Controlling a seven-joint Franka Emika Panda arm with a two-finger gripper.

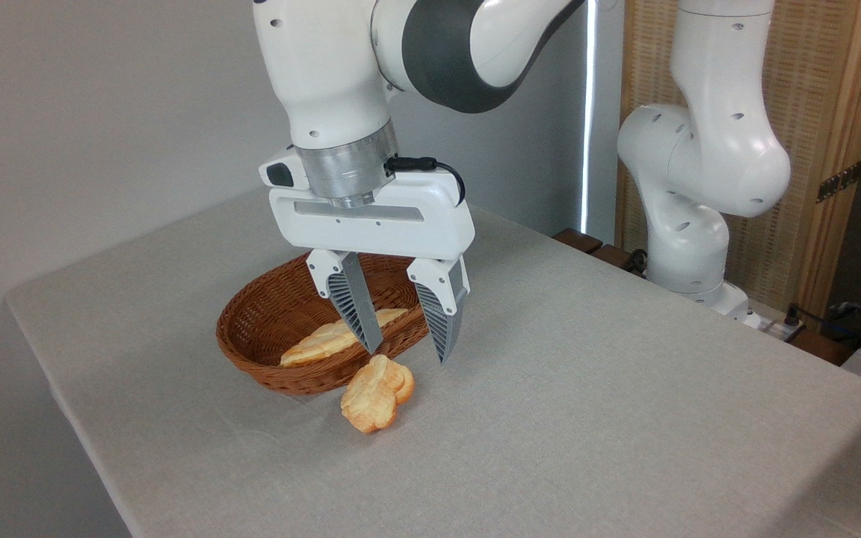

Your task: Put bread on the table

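Observation:
The bread [376, 394], a small golden-orange bun with a paler bumpy face, rests on the light grey table [587, 388] and leans against the outer wall of the wicker basket. My gripper [408, 356] hangs just above and slightly behind the bun, open, with nothing between its fingers. The left fingertip ends right over the bun's top edge. I cannot tell whether it touches the bun.
The brown oval wicker basket [266, 329] stands behind the bun and holds a long flat braided loaf [326, 340]. The arm's white base [688, 246] stands off the table's far right edge. The table's left edge drops off near the grey wall.

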